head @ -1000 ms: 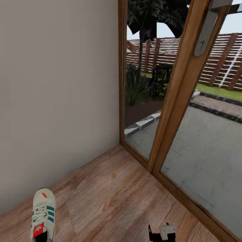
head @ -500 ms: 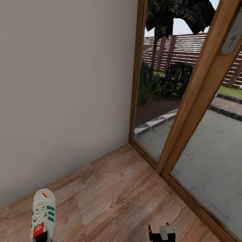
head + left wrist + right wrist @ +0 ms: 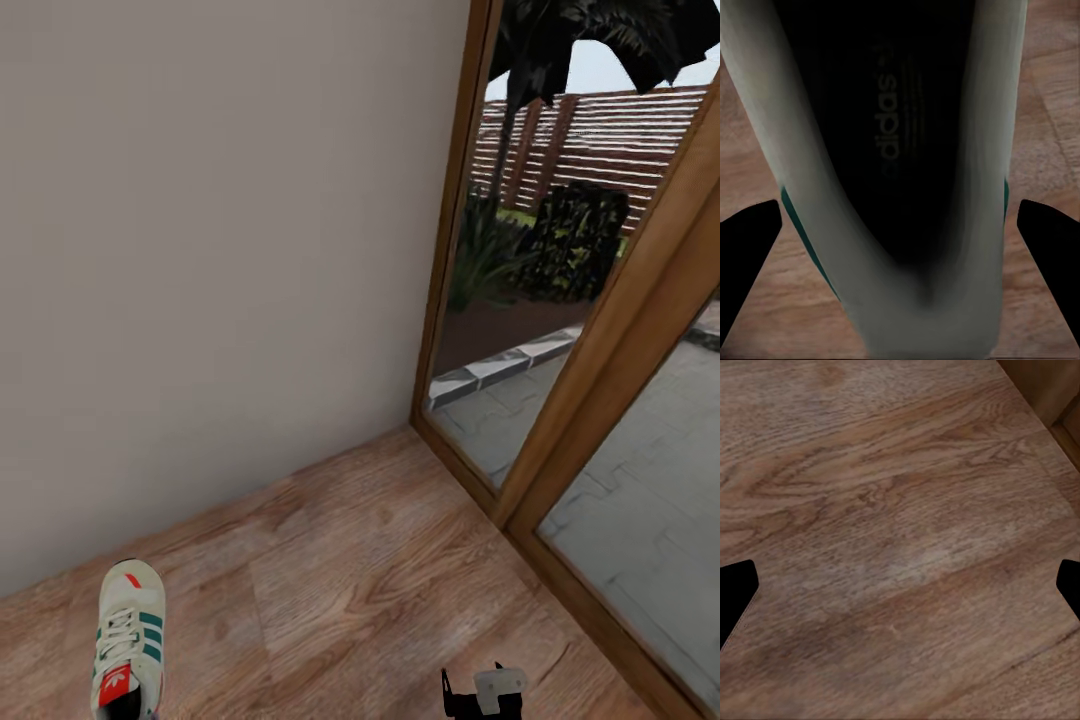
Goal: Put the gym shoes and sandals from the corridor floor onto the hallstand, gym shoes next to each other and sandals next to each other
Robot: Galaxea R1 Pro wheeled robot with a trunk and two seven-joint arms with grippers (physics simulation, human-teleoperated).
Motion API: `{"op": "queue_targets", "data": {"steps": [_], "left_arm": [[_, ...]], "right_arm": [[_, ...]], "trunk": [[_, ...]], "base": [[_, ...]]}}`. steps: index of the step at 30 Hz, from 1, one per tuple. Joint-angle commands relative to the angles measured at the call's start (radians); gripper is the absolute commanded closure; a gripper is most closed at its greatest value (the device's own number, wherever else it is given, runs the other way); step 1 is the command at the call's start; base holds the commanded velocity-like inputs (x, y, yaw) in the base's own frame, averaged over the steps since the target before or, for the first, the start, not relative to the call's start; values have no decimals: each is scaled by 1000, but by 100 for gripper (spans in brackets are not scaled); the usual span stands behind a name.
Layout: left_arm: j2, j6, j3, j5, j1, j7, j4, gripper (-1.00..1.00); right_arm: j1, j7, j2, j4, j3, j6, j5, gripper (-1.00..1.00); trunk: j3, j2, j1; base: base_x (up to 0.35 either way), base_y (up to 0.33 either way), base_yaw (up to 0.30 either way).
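One gym shoe, off-white with green stripes and a red-orange tongue label, shows at the lower left of the head view, above the corridor floor. In the left wrist view the same gym shoe is seen from above, its dark inside showing. It sits between the dark fingers of my left gripper, which is shut on it. My right gripper is open over bare wood planks with nothing between its fingers. Part of that right gripper shows at the bottom edge of the head view. The sandals and the hallstand are out of view.
A plain pale wall runs along the left and meets a wood-framed glass door at a corner. A paved yard, plants and a fence lie behind the glass. Open plank floor lies between the wall and the door.
The whole head view has swung left, so the door frame and corner sit further right. The gym shoe and right gripper keep their places in the picture.
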Motion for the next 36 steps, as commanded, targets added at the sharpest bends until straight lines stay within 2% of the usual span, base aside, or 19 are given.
{"op": "queue_targets", "data": {"steps": [1, 22, 36], "left_arm": [[0, -3, -2, 7, 0, 1, 0, 100], [0, -3, -1, 7, 0, 2, -1, 100], [0, -3, -1, 8, 0, 2, -1, 100]], "right_arm": [[-1, -6, -1, 1, 9, -4, -10, -100], [-1, -6, -1, 1, 9, -4, -10, -100], [-1, -6, -1, 1, 9, -5, -10, -100]], "trunk": [[-2, 0, 0], [-23, 0, 0], [-37, 0, 0]], "base": [[38, -148, 218], [56, -260, 218], [1, -28, 218]]}}
